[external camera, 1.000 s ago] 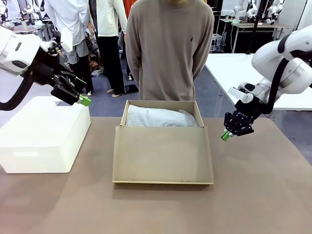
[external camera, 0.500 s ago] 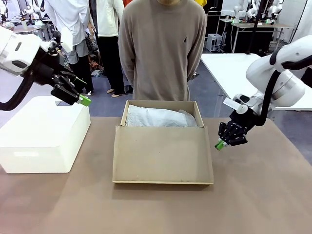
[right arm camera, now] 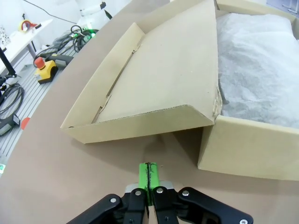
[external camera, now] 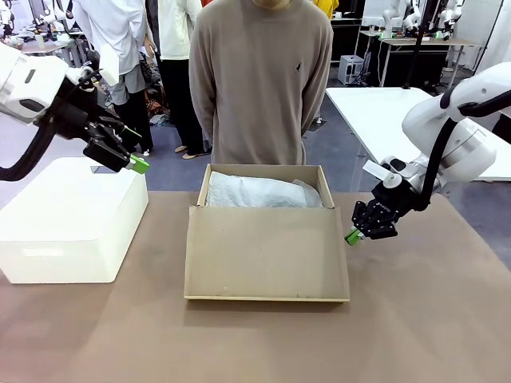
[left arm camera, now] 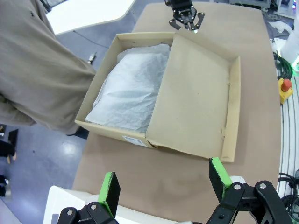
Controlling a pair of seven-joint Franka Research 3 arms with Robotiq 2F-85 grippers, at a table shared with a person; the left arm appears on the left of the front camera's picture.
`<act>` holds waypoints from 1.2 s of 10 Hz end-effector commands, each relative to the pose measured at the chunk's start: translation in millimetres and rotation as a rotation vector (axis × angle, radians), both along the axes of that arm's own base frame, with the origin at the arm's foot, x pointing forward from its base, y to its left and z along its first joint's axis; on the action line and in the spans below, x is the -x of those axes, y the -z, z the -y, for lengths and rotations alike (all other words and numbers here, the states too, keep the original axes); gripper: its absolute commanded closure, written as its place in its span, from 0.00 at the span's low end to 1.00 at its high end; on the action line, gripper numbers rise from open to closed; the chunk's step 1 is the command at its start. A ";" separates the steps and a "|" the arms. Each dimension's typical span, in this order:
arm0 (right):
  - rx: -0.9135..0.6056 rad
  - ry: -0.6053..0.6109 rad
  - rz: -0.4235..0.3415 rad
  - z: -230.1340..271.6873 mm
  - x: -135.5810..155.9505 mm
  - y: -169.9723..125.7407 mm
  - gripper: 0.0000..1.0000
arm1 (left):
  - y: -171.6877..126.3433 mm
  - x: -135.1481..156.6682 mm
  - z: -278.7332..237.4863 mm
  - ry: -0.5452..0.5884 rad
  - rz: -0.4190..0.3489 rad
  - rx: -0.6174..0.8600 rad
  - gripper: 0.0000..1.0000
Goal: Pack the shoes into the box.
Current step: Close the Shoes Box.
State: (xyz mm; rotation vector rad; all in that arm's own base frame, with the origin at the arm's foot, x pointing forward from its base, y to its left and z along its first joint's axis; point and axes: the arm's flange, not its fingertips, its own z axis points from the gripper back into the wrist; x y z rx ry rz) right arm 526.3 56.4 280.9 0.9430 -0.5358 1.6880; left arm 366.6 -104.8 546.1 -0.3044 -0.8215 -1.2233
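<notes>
Front view: the right end effector [external camera: 351, 236] has its green pads pressed together and holds nothing. It hangs low over the desk [external camera: 415, 319], just beside the right side of the flap lid [external camera: 267, 251] near the hinge corner, apparently not touching it. In the right wrist view the shut end effector [right arm camera: 149, 169] points at the gap beneath the lid [right arm camera: 159, 79], which sits tilted up off the desk.

The left end effector [external camera: 137, 164] is spread and empty, above the far right corner of the white box [external camera: 72, 215], well apart from the work.

The cardboard shoebox [external camera: 263, 168] stands mid-desk in front of the person [external camera: 259, 80]. White tissue paper [external camera: 259, 191] covers its inside; whether the shoes lie beneath cannot be told.

Assessment: the step appears to be raising the lid to close it. Recommended practice:
- Slide the shut tips under the lid's raised side.
- Lift in an arc about the hinge.
- Avoid sideways push that would shift the shoebox.
- Watch that no tissue is trapped at the rim.
</notes>
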 end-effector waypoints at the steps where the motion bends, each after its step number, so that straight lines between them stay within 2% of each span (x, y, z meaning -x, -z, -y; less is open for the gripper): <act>1: -0.033 0.020 0.047 -4.1 7.7 13.2 1.00 | 0.9 -1.4 -1.8 0.021 0.007 0.014 0.00; 12: -0.073 -0.045 0.009 -30.2 19.2 26.9 1.00 | 0.9 -1.4 -1.8 0.021 0.007 0.014 0.00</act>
